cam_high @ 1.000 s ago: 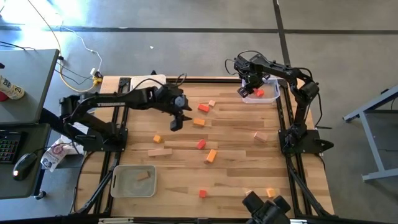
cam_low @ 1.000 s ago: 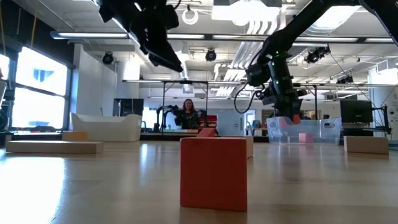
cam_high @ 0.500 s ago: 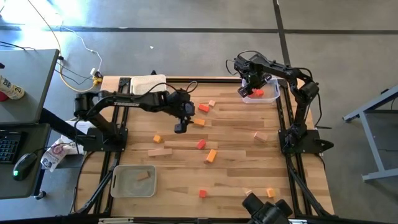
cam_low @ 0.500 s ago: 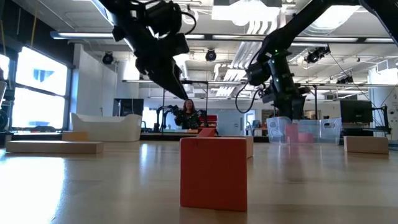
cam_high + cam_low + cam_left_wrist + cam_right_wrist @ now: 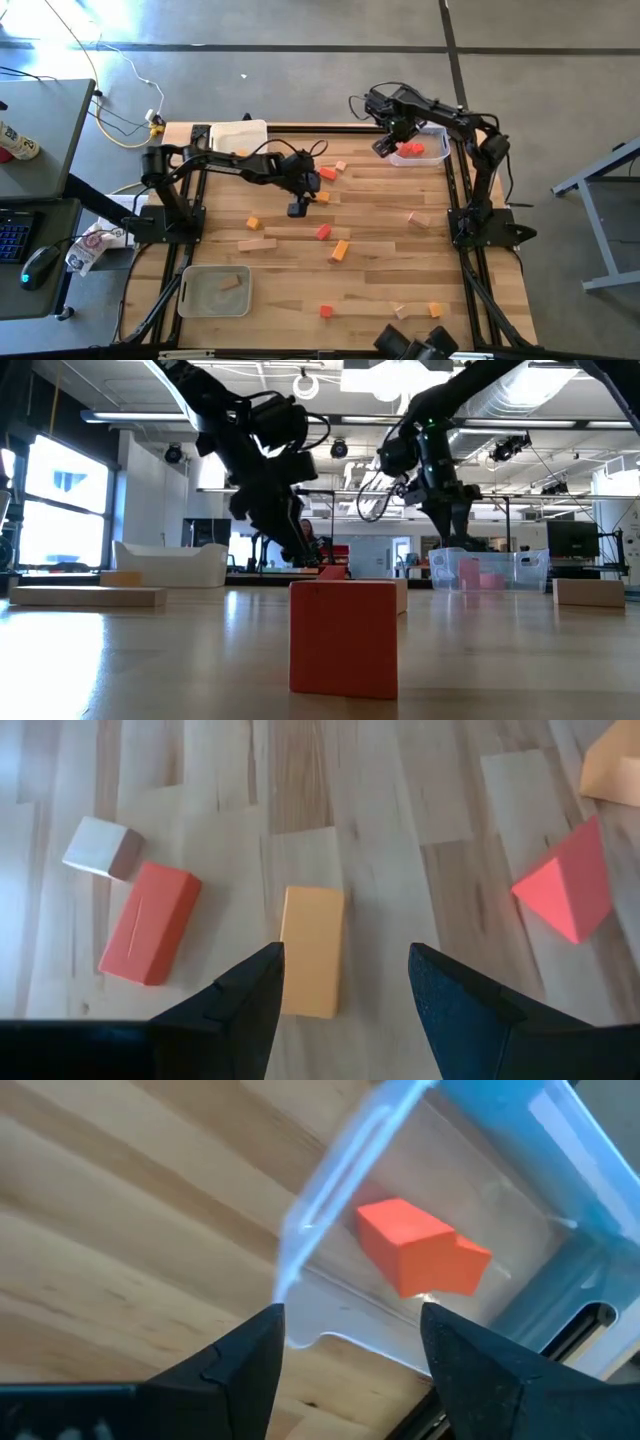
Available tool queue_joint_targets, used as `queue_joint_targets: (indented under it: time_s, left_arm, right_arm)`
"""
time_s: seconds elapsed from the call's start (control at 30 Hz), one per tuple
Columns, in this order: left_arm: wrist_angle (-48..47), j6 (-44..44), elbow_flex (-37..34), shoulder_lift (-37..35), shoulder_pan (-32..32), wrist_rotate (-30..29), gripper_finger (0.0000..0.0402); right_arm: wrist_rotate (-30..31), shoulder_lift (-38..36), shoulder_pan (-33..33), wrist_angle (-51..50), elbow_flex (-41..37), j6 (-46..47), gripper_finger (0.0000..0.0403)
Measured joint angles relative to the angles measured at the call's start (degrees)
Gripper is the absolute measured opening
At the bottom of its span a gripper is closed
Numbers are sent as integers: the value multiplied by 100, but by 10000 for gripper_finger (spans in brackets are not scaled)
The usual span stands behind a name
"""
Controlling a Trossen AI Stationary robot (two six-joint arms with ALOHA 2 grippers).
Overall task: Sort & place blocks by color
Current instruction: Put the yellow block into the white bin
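Inspection finds the left gripper (image 5: 340,985) released, its fingers about half open and poised over the orange bar (image 5: 312,950), which lies flat on the table (image 5: 380,240) near the centre, toward the far side. In the left wrist view the bar sits between the two fingers but nearer one of them, with a red bar (image 5: 150,922) just beside it, a small tan cube (image 5: 103,848) past that, and a red wedge (image 5: 566,890) well apart on the other side. The right gripper (image 5: 350,1342) is likewise released and holds nothing; it hangs just outside the rim of the clear tray (image 5: 350,1200) at the far right corner, where a red block (image 5: 420,1245) already lies inside. Other blocks remain scattered across the table, and a tan piece (image 5: 232,283) lies in the near-left tray (image 5: 190,295). Judgement: the step in hand is the pick of the orange bar. To do it well, the left arm should first centre the bar between its fingers, keep them square to the bar's long sides, descend straight until the tips reach the table, then clench. The chief risk is the nearer finger landing on the bar or nudging the red neighbour.
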Motion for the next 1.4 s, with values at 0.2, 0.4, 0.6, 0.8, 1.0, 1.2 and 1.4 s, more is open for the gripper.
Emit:
queue_joint_targets:
  time_s: [0.2, 0.4, 0.6, 0.8, 1.0, 1.2, 1.4]
  left_arm:
    - [92, 143, 3, 157, 44, 0, 200]
    - [342, 146, 4, 300, 214, 0, 200]
    - [322, 257, -1, 413, 344, 57, 200]
    - [397, 341, 4, 644, 339, 141, 200]
    - [471, 334, 4, 769, 338, 323, 200]
    - [571, 285, 17, 983, 349, 397, 200]
    - [555, 219, 17, 1017, 352, 433, 177]
  right_arm:
    - [-2, 0, 410, -188, 242, 165, 220]
    - [0, 0, 799, -225, 417, 370, 220]
    - [0, 0, 1085, -243, 457, 491, 220]
    - [0, 0, 1273, -250, 457, 492, 220]
    - [4, 0, 1356, -260, 457, 535, 220]
    - [6, 0, 1363, -278, 457, 626, 220]
    - [11, 0, 1363, -326, 457, 640, 220]
